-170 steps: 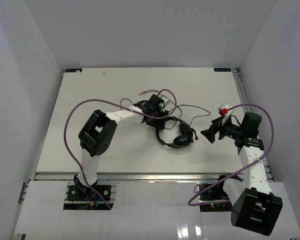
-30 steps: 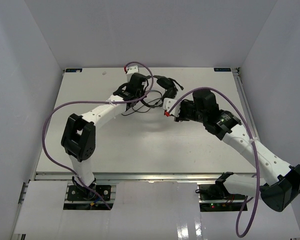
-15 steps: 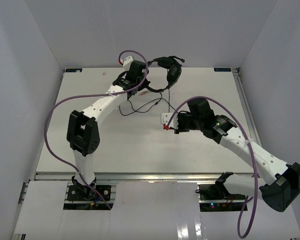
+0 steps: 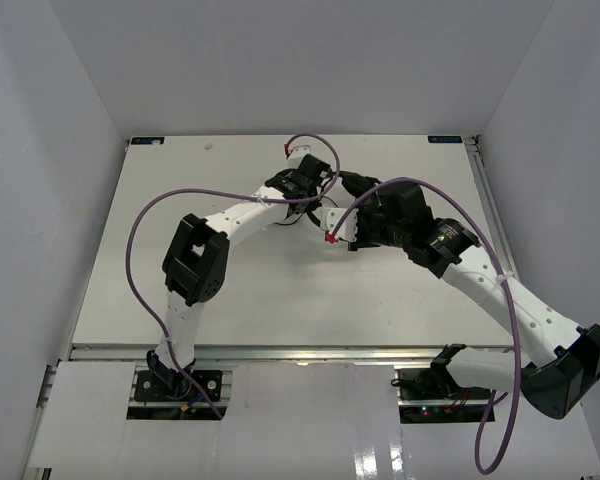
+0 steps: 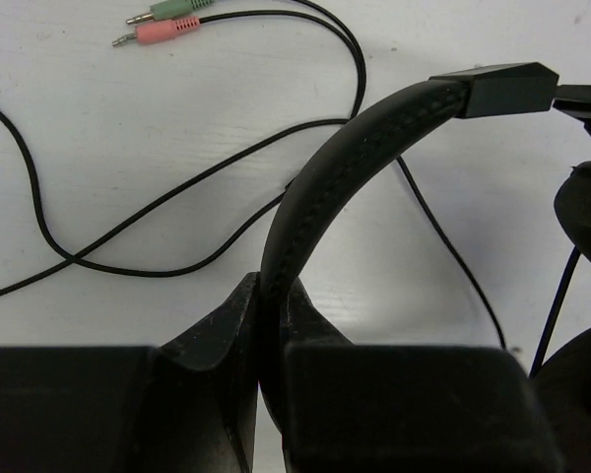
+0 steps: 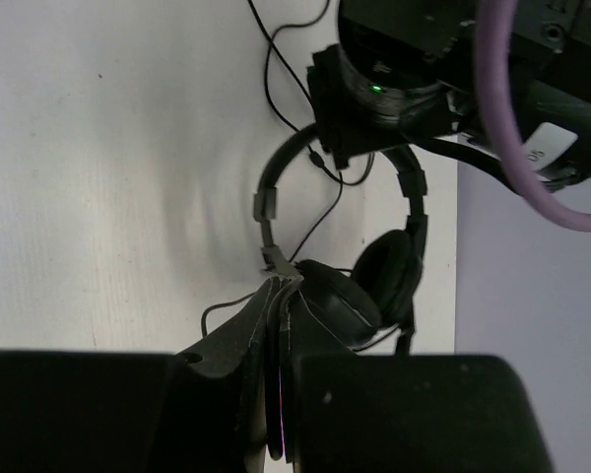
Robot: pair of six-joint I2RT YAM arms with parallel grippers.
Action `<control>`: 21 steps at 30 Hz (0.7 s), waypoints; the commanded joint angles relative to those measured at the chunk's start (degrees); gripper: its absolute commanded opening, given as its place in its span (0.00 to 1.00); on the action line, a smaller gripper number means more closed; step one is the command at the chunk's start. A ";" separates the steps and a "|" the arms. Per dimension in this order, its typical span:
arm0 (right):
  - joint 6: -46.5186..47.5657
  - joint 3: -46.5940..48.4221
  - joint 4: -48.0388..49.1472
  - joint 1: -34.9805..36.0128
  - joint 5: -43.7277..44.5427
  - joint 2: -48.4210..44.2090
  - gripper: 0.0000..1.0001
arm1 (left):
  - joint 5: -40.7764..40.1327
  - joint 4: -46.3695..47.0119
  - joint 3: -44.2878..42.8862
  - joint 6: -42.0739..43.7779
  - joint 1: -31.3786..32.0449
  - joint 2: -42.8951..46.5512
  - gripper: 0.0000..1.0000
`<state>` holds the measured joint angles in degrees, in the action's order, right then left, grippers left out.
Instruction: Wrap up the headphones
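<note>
The black headphones (image 4: 352, 184) lie at the table's far middle, held by my left gripper. In the left wrist view my left gripper (image 5: 268, 288) is shut on the curved headband (image 5: 355, 148). The thin dark cord (image 5: 177, 197) snakes loose over the table and ends in a pink plug (image 5: 163, 30) and a green plug (image 5: 172, 10). In the right wrist view my right gripper (image 6: 284, 288) is shut in the air above one ear cup (image 6: 340, 296). The other ear cup (image 6: 389, 271) hangs to the right. My left gripper (image 6: 374, 108) holds the top of the headband there.
Thick purple arm cables (image 4: 140, 250) loop over the table, and one crosses the right wrist view (image 6: 512, 128). The table's far edge and the wall (image 6: 532, 296) run behind the headphones. The white table (image 4: 180, 190) is walled on three sides.
</note>
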<state>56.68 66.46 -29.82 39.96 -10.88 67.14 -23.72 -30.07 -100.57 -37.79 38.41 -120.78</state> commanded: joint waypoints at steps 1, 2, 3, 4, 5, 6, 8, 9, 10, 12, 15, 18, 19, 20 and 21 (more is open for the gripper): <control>1.33 2.41 5.00 -2.79 7.32 -2.42 0.08 | -6.92 5.68 5.46 11.89 -0.55 5.47 0.00; 1.33 1.57 5.67 -3.62 8.71 -2.99 0.08 | -7.96 7.22 7.52 14.08 -0.61 7.54 0.00; 1.33 0.84 6.48 -4.55 9.29 -3.44 0.08 | -8.17 9.49 10.23 16.79 -0.61 9.33 0.00; 1.33 0.14 7.24 -5.47 9.83 -3.87 0.08 | -8.36 11.68 12.85 19.42 -0.61 11.06 0.00; 1.32 -0.31 7.52 -6.27 9.98 -4.05 0.08 | -8.37 13.02 14.44 21.10 -0.62 12.22 0.00; 1.23 -0.73 7.85 -7.19 9.80 -4.30 0.08 | -8.43 14.51 15.90 22.64 -0.70 13.43 0.00; 0.49 -1.13 7.58 -8.12 7.67 -4.54 0.08 | -7.62 18.45 19.14 25.09 -0.93 16.19 0.00; -0.18 -1.10 7.14 -8.38 5.86 -4.65 0.08 | -7.39 19.21 20.26 25.22 -1.15 17.23 0.00; -0.78 -0.99 6.36 -8.59 3.42 -4.73 0.08 | -7.16 19.67 21.10 24.70 -1.47 18.13 0.00; -1.54 -0.48 2.91 -8.67 -5.04 -4.63 0.08 | -6.42 18.55 20.79 19.49 -2.80 18.82 0.00; -1.92 -0.80 -0.18 -8.42 -13.67 -4.22 0.08 | -2.15 11.96 16.74 8.83 -4.88 17.20 0.00; -1.88 -1.03 -1.07 -7.53 -16.15 -3.73 0.08 | 1.33 7.81 9.55 0.17 -5.71 14.40 0.00; -1.85 -1.11 -1.13 -7.19 -16.23 -3.57 0.08 | 3.16 6.60 7.28 -3.49 -5.71 13.08 0.00; -1.89 -1.24 -1.17 -6.93 -16.36 -3.48 0.08 | 5.24 5.69 5.63 -5.29 -5.71 11.78 0.00; -1.92 -1.37 -1.20 -6.67 -16.47 -3.39 0.08 | 7.13 4.84 3.80 -7.25 -5.71 10.55 0.00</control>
<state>55.68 64.75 -30.23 32.24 -21.51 64.03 -24.65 -22.23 -88.28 -31.49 32.81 -108.31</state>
